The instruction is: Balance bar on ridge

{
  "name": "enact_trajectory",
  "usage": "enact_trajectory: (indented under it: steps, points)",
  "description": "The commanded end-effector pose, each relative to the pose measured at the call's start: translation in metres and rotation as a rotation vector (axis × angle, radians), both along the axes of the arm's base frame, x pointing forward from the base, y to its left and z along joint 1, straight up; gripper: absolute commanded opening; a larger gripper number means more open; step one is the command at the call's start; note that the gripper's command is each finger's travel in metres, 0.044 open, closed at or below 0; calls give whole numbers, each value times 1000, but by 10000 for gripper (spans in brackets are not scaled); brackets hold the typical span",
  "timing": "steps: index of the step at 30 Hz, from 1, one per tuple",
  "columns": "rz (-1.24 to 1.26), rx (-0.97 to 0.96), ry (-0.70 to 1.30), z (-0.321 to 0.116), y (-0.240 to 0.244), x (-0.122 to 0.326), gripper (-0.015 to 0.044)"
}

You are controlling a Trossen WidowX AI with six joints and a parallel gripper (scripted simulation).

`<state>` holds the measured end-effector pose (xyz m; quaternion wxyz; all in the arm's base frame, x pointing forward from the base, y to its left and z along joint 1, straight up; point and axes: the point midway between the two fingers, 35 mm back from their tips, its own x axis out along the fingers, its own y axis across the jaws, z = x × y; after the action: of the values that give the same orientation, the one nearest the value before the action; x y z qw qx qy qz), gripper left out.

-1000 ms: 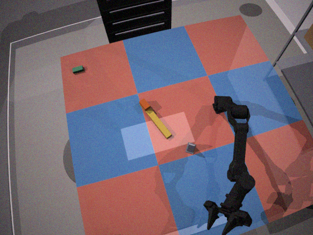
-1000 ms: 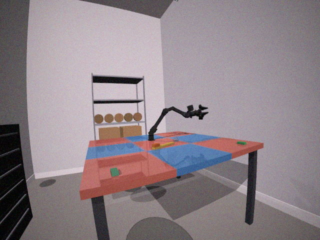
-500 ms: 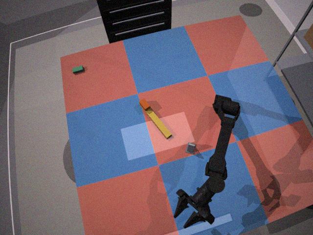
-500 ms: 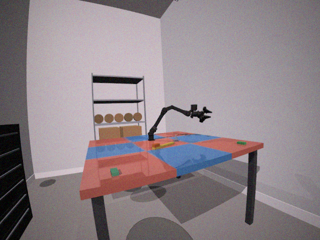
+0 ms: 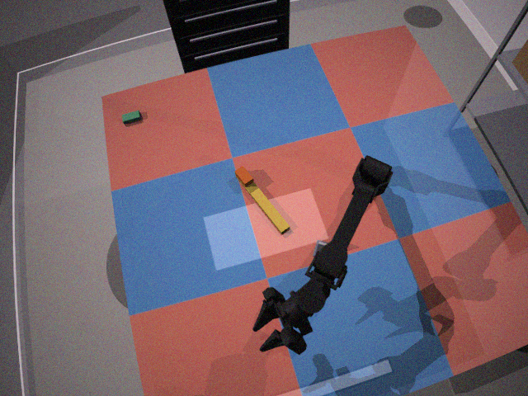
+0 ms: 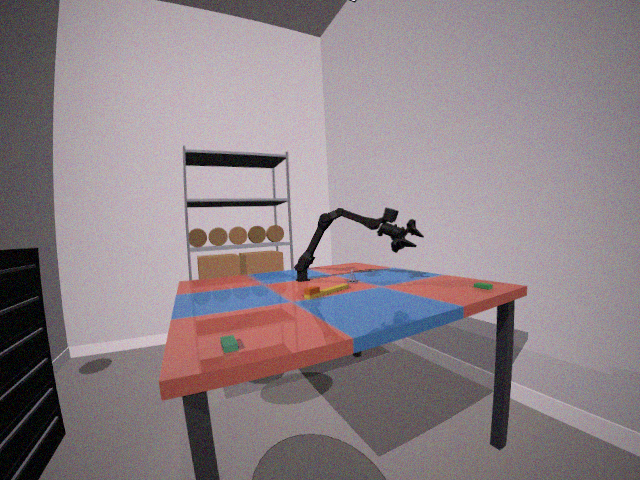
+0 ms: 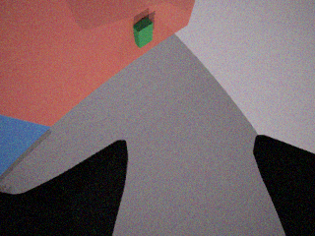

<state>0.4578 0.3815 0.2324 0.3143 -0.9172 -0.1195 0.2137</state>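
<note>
Open and holding nothing, the gripper [image 5: 257, 340] [image 6: 419, 241] [image 7: 193, 147] hung high over the table [image 5: 170, 256] [image 6: 392, 310], fingertips well apart. From the top view, its height was hard to judge; the exterior view showed plenty of air beneath it. The wrist view showed neither bar nor ridge, only a green block [image 6: 482, 285] [image 7: 143, 33] ahead of the fingers, outside the top view. Another green block [image 5: 131, 116] [image 6: 229, 343] lay much farther from the gripper.

The arm [image 5: 352, 221] [image 6: 313, 242] rose steeply, bent at the elbow and reached outward, sloping gently down to the gripper. It partly hid the small grey ridge [image 5: 320, 243] [image 6: 353, 277] from above.

Off to the gripper's side and well below it, the yellow bar [image 5: 269, 209] [image 6: 330, 290] lay apart from the ridge. Its long axis ran with the bare end nearer the gripper and the orange block [image 5: 243, 174] [image 6: 311, 290] at the farther end.
</note>
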Motion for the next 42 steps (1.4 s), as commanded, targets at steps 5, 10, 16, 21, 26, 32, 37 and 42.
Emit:
enact_trajectory:
  steps: [5,10,16,21,26,32,37,42]
  points:
    - [-87,-55,156,-22,-65,25,315]
    - [-146,-80,255,-36,-105,33,315]
    - [-220,-100,380,-51,-154,36,315]
    - [-284,-106,487,-62,-195,33,315]
    - [-350,-104,598,-72,-234,25,315]
    - [-433,-89,732,-81,-279,9,315]
    - [-503,-67,846,-86,-314,-8,315]
    - [-574,-36,961,-89,-345,-30,315]
